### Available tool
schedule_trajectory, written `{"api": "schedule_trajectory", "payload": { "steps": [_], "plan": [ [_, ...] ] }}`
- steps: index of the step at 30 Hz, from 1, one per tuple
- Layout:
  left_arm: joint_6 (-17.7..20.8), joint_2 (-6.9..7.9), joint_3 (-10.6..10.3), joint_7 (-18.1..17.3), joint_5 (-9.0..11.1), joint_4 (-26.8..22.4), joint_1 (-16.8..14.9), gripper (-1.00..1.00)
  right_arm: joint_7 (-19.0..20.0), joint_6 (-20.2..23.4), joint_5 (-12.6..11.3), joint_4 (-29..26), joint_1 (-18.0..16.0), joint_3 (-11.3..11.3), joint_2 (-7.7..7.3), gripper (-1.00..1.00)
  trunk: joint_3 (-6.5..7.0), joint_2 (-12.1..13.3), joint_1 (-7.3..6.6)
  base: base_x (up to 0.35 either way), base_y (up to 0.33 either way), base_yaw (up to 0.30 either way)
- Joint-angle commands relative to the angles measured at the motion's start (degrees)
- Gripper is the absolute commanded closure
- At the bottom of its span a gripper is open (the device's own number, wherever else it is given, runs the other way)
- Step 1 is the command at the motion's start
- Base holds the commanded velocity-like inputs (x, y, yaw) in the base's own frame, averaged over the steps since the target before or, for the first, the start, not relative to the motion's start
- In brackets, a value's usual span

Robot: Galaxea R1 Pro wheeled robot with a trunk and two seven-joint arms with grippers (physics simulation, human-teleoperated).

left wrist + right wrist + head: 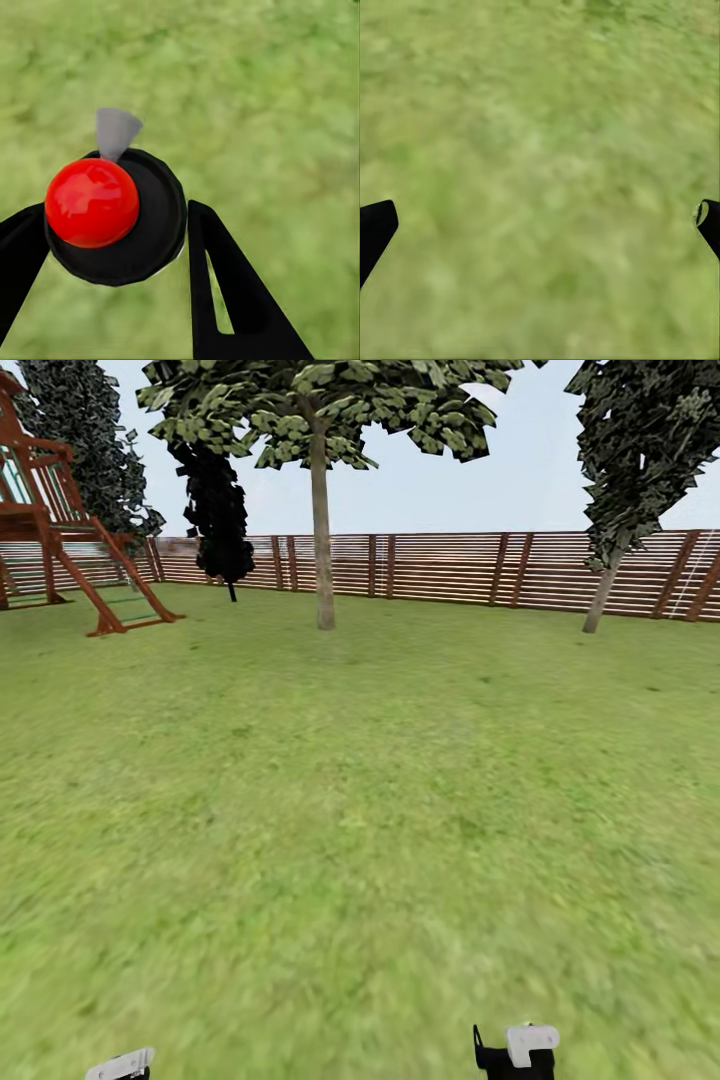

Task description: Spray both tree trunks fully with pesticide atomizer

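The pesticide atomizer [91, 202] appears from above in the left wrist view as a glossy red cap on a round black body with a grey nozzle cone. My left gripper [116, 219] is shut on it, a black finger pressing each side, above grass. My right gripper [544, 214] hangs open over bare lawn, its fingers [373, 229] spread wide apart. Far ahead in the head view stand two trees: one tree trunk [322, 550] straight at centre, the other tree trunk [601, 598] leaning at the right by the fence. The ends of my left arm [121, 1065] and right arm [518, 1050] show low down.
A brown slatted fence [440, 568] closes the far side of the garden. A wooden play frame with a ladder [70, 530] stands at the far left. A near-black cypress [215, 510] rises left of the centre tree. Open lawn [360, 810] stretches from me to the trees.
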Motion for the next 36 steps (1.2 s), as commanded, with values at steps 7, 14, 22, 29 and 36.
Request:
{"api": "schedule_trajectory", "payload": {
  "steps": [7,14,22,29,36],
  "plan": [
    [-0.21,-0.02,0.52,-0.26,-0.53,0.03,-0.06,1.00,-0.18,-0.12,-0.42,0.02,-0.03,0.50,0.01,-1.00,-0.05,-0.02,0.03,0.338,0.000,0.000],
    [-0.21,-0.01,0.52,-0.26,-0.53,-0.02,-0.06,1.00,-0.18,-0.12,-0.43,0.02,-0.03,0.50,-0.03,-1.00,-0.05,-0.02,0.03,0.338,0.000,0.000],
    [-0.21,-0.01,0.52,-0.26,-0.53,-0.03,-0.06,1.00,-0.18,-0.12,-0.41,0.02,-0.03,0.50,-0.02,-1.00,-0.05,-0.02,0.03,0.339,0.000,0.000],
    [-0.21,-0.01,0.52,-0.26,-0.53,-0.03,-0.06,1.00,-0.18,-0.12,-0.41,0.02,-0.03,0.50,0.01,-1.00,-0.05,-0.02,0.03,0.339,0.000,0.000],
    [-0.21,0.00,0.52,-0.26,-0.53,-0.03,-0.06,1.00,-0.18,-0.12,-0.42,0.02,-0.03,0.50,-0.02,-1.00,-0.05,-0.02,0.03,0.339,0.000,0.000]
  ]
}}
